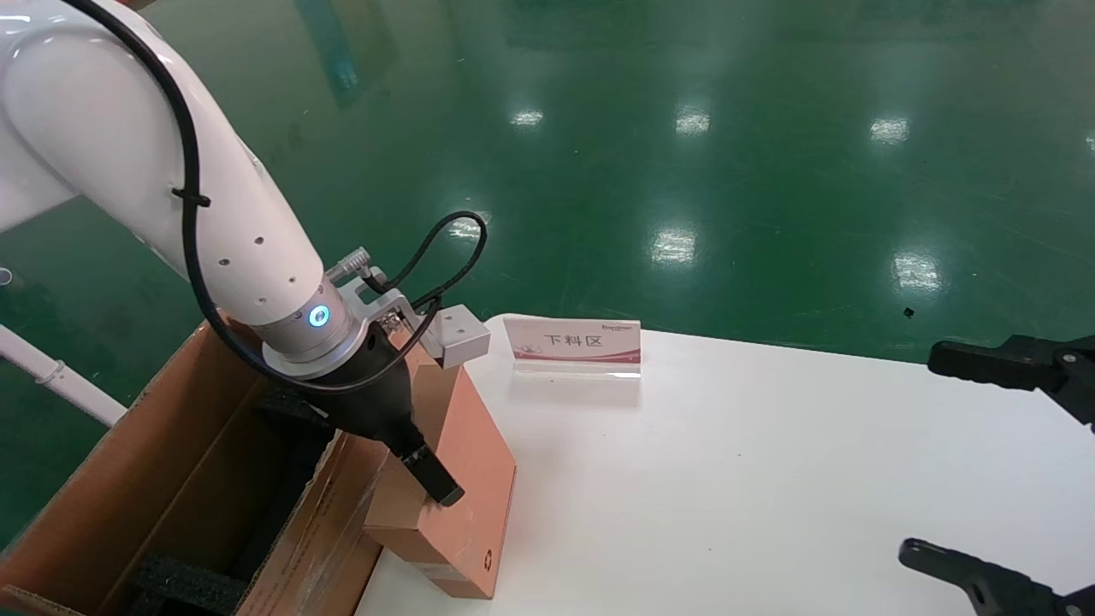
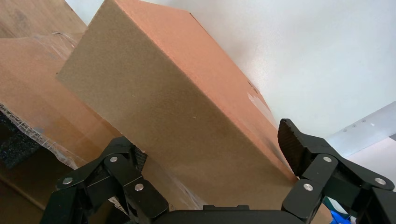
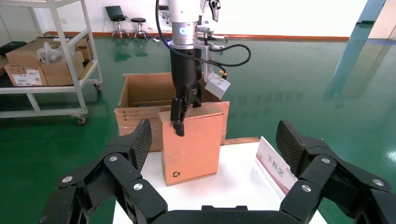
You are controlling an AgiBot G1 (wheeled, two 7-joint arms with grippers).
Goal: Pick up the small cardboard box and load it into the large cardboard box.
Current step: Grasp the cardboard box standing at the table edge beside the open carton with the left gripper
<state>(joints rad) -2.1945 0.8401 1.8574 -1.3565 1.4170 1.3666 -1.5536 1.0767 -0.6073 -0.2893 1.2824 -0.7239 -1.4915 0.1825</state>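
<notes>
The small cardboard box (image 1: 470, 445) is pinkish-brown with a dark recycling mark near one corner. It stands on edge at the left edge of the white table (image 1: 770, 479). My left gripper (image 1: 425, 481) comes down over its top edge and is open around it, one finger by each broad face. In the left wrist view the box (image 2: 187, 107) fills the space between the pads (image 2: 290, 142). The large cardboard box (image 1: 171, 462) stands open right beside it on the left, with black foam (image 1: 184, 583) inside. My right gripper (image 1: 958, 462) is open and empty at the table's right side.
A white-and-red sign card (image 1: 575, 342) stands at the table's far edge, right of the small box. In the right wrist view a white shelving cart (image 3: 46, 60) with cartons stands on the green floor beyond the large box (image 3: 140, 93).
</notes>
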